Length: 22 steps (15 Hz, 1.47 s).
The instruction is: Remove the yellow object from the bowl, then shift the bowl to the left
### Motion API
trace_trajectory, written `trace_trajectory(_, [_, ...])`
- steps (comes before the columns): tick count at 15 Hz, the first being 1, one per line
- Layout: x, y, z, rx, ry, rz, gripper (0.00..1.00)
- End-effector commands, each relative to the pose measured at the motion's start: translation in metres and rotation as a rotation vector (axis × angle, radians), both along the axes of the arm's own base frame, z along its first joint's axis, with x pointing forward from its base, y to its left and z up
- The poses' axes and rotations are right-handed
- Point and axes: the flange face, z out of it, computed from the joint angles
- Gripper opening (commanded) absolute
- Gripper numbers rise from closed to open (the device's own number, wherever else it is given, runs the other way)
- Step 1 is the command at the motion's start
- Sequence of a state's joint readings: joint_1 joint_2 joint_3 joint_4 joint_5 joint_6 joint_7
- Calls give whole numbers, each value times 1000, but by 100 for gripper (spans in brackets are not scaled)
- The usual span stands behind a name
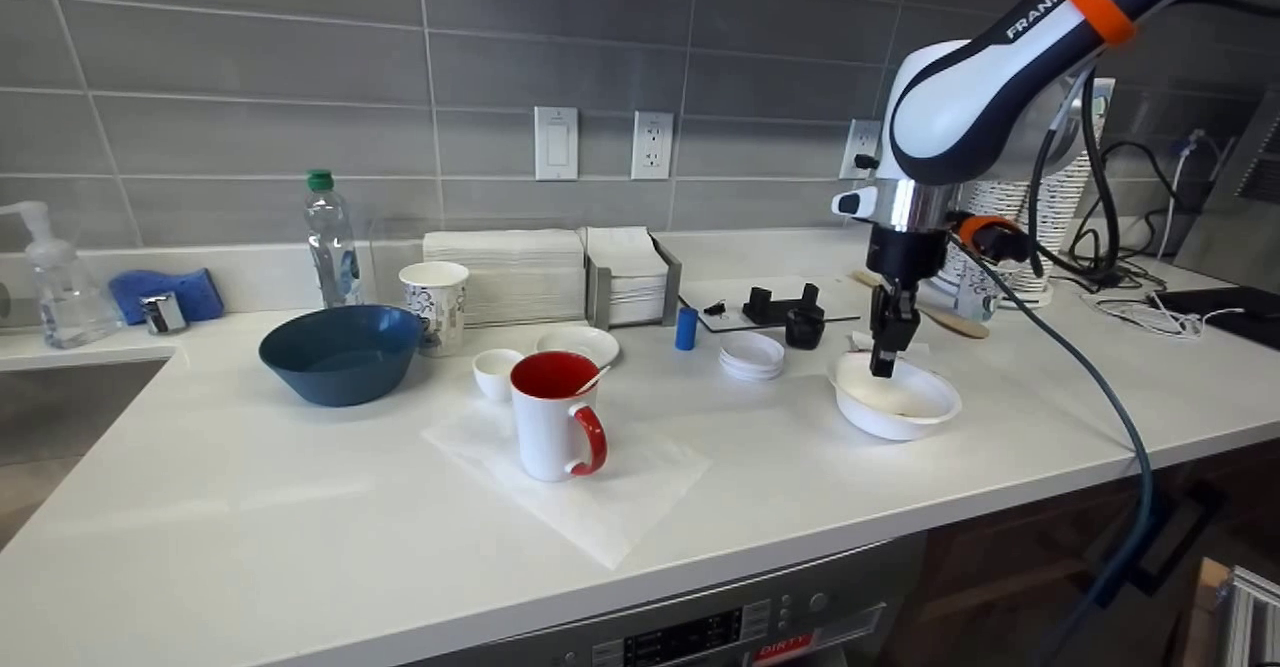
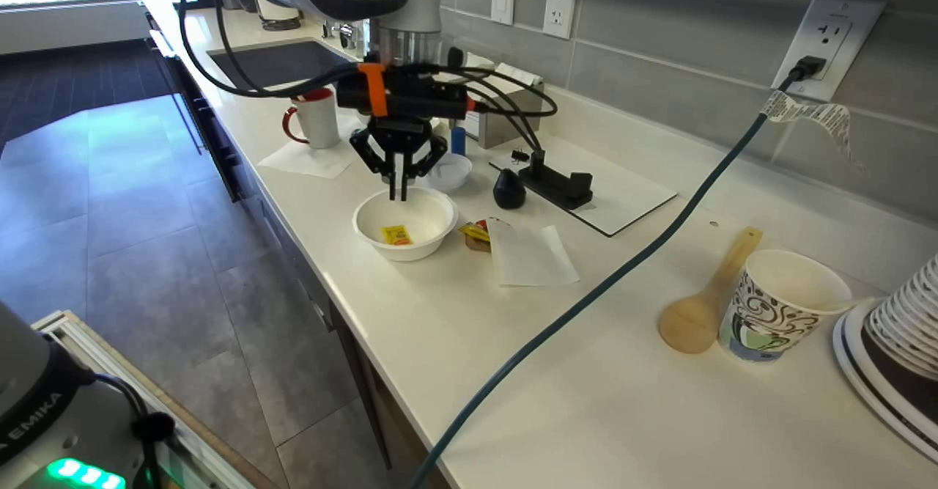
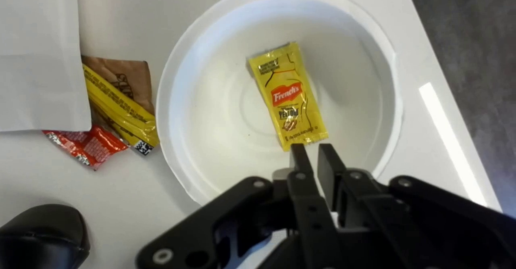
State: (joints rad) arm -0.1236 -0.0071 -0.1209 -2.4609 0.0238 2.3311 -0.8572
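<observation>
The yellow object is a small mustard packet (image 3: 288, 97) lying flat inside the white bowl (image 3: 217, 99). In an exterior view the packet (image 2: 396, 235) shows on the bowl's floor; the bowl (image 2: 414, 254) stands near the counter's front edge. In an exterior view the bowl (image 1: 905, 425) is at the right and the packet is barely visible. My gripper (image 3: 312, 147) points down over the bowl, its fingers slightly apart with nothing between them. The fingertips (image 2: 398, 197) are above the packet, beside its lower end in the wrist view. The gripper (image 1: 882, 372) also shows over the bowl's far side.
More packets (image 3: 117, 103) and a white paper (image 3: 40, 55) lie beside the bowl. A black item (image 2: 509, 189), small white dishes (image 1: 751, 355) and a red-lined mug (image 1: 545, 437) stand nearby. A dark blue bowl (image 1: 340, 367) is farther off. A teal cable (image 2: 579, 324) crosses the counter.
</observation>
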Motion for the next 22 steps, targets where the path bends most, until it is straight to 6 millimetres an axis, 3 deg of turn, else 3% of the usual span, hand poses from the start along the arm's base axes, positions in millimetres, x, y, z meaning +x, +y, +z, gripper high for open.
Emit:
trace_trajectory(1, [-4, 0, -13, 12, -1, -16, 46])
trace_trajectory(6, [-7, 0, -38, 1, 13, -24, 81])
trace_trajectory(9, [-7, 1, -54, -3, 18, -28, 84])
trace_trajectory(10, [-7, 1, -59, -4, 17, -30, 82])
trace_trajectory(13, [-6, 0, -71, -10, 21, -33, 64])
trace_trajectory(15, [-6, 0, -78, -15, 27, -35, 61])
trace_trajectory(16, [-6, 0, -80, -16, 26, -37, 54])
trace_trajectory(18, [-6, 0, -79, -22, 21, -39, 52])
trace_trajectory(19, [-5, 0, -78, -23, 14, -41, 36])
trace_trajectory(20, [-6, 0, -78, -24, 12, -42, 37])
trace_trajectory(22, [-5, 0, -75, -26, 2, -42, 19])
